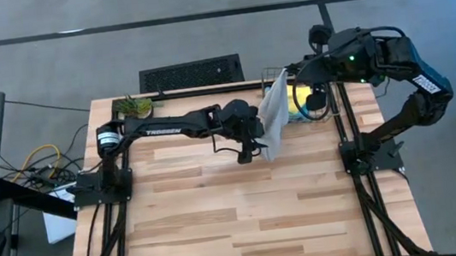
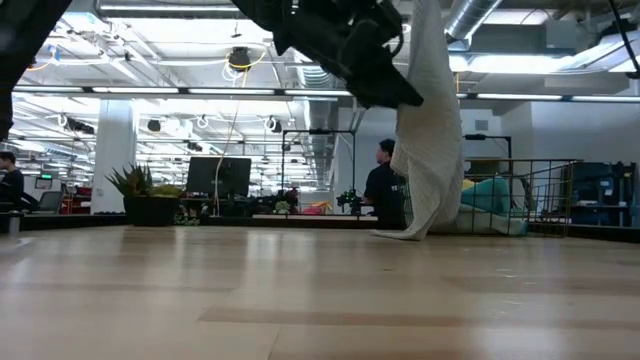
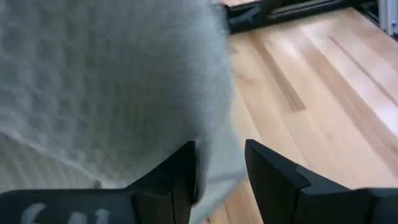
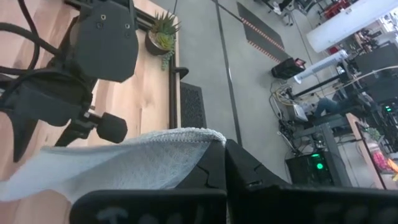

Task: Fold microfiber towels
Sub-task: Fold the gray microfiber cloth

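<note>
Off-white towel (image 1: 275,114): hangs lengthwise from right gripper (image 4: 222,163), clamped on its top corner; left gripper (image 3: 219,174), parted, straddles its lower edge.

Wooden table (image 1: 222,223), wire basket (image 1: 339,108), potted plant (image 1: 133,107)
</note>
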